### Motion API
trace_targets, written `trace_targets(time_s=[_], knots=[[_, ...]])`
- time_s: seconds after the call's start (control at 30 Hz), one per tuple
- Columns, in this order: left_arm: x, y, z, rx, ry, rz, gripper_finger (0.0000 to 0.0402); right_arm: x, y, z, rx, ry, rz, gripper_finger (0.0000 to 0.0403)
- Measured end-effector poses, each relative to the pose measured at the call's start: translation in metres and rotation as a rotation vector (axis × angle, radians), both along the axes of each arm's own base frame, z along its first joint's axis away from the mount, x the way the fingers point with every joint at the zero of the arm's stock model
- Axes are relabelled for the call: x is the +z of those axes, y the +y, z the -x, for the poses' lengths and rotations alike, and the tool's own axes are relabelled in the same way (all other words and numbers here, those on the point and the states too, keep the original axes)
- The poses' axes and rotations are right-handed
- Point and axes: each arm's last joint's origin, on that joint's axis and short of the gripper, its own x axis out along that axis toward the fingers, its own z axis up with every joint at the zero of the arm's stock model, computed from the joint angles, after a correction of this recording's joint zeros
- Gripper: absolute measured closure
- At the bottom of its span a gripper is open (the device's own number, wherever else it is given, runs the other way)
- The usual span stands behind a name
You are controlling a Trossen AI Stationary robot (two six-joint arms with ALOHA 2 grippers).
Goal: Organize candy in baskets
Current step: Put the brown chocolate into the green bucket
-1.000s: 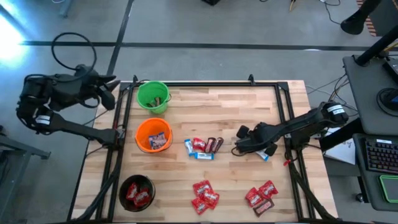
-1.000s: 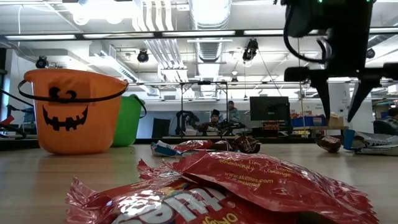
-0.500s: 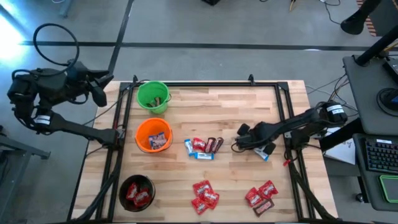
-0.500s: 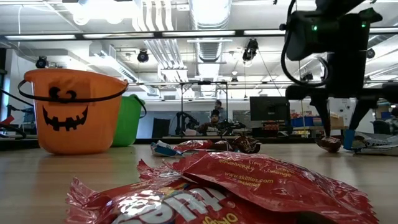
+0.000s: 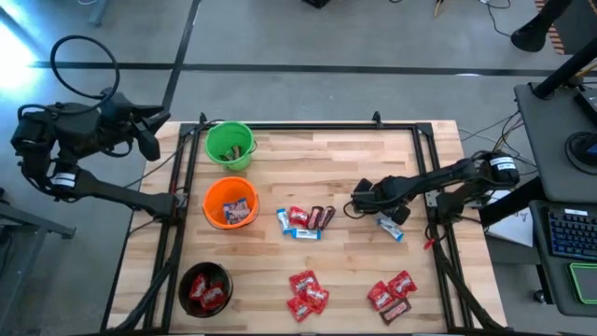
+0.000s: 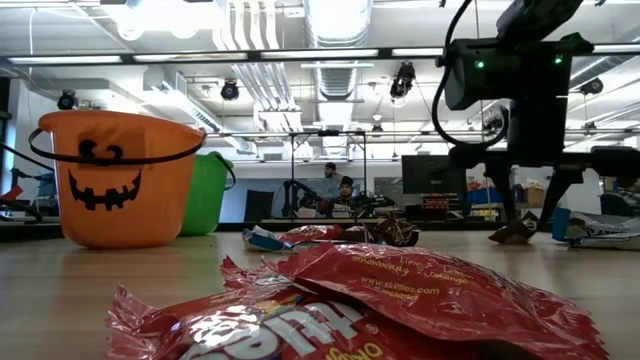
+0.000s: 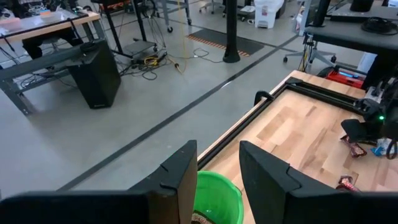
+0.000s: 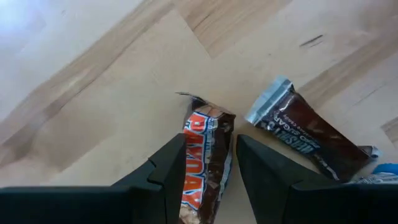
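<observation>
Green bucket (image 7: 214, 198) cut off by the picture's bottom edge, partly hidden behind the left gripper's fingers (image 7: 180, 180). Lower end of the brown candy (image 8: 205, 158) hidden between the right gripper's fingers (image 8: 168, 174). Far-off people (image 6: 335, 185) too small to make out.

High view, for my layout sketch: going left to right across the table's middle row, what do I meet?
Orange basket → candy cluster → right gripper → blue-and-white candy.
</observation>
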Motion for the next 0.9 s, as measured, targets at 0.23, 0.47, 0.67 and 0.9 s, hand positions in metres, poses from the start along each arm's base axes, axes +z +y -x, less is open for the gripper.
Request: trace_targets(time_s=[0.23, 0.47, 0.67, 0.9], knots=[[0.0, 0.0, 0.0, 0.0, 0.0, 0.0, 0.0299, -0.017, -0.001, 0.001, -0.004, -0.05, 0.002, 0.0268], [0.0, 0.0, 0.0, 0.0, 0.0, 0.0, 0.0299, -0.032, 0.0, 0.002, 0.001, -0.075, 0.001, 0.0269], [0.0, 0.0, 0.0, 0.001, -0.002, 0.002, 0.0299, -0.029, 0.0, 0.004, 0.01, -0.073, -0.004, 0.0308], [0.0, 0.0, 0.0, 0.001, -0.003, 0.002, 0.0299, -0.023, 0.0, 0.003, 0.019, -0.106, -0.004, 0.037]])
